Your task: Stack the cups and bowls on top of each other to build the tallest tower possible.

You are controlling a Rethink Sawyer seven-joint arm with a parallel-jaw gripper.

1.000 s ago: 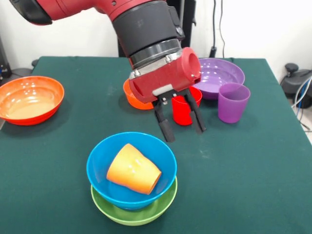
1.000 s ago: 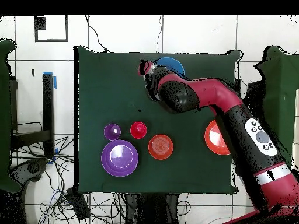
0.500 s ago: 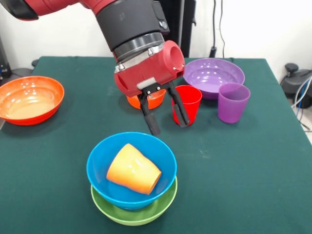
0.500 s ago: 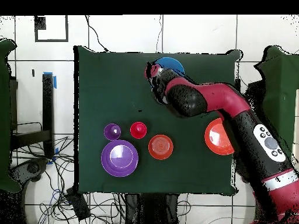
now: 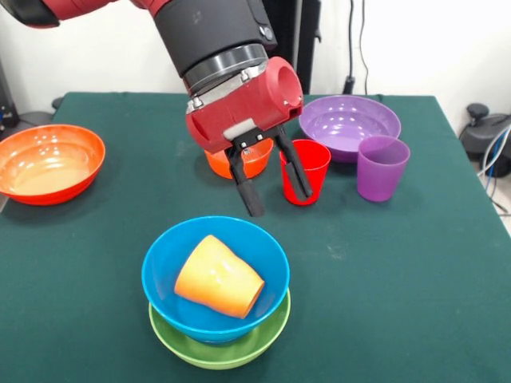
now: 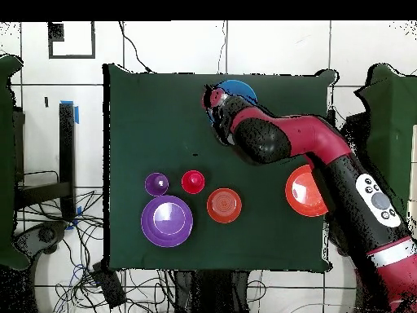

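The tower stands near the front edge: a light blue bowl (image 5: 259,249) nested in a lime green bowl (image 5: 239,351). An orange cup (image 5: 218,277) lies on its side inside the blue bowl. My gripper (image 5: 279,201) hangs open and empty just behind and above that bowl, in front of the red cup (image 5: 310,163). Beside the red cup are the small orange bowl (image 5: 239,164), the purple cup (image 5: 382,166) and the wide purple bowl (image 5: 350,124). A wide orange-red bowl (image 5: 49,162) sits at the left. In the overhead view the arm covers part of the blue bowl (image 6: 239,87).
Green cloth covers the table (image 5: 415,279). In the overhead view the red cup (image 6: 193,181), purple cup (image 6: 156,183), purple bowl (image 6: 167,220) and small orange bowl (image 6: 224,204) cluster near the robot's side. The arm overlaps the orange-red bowl (image 6: 300,194).
The gripper has shifted left in the front view and risen slightly, uncovering more of the red cup. It stayed open; no cup or bowl moved.
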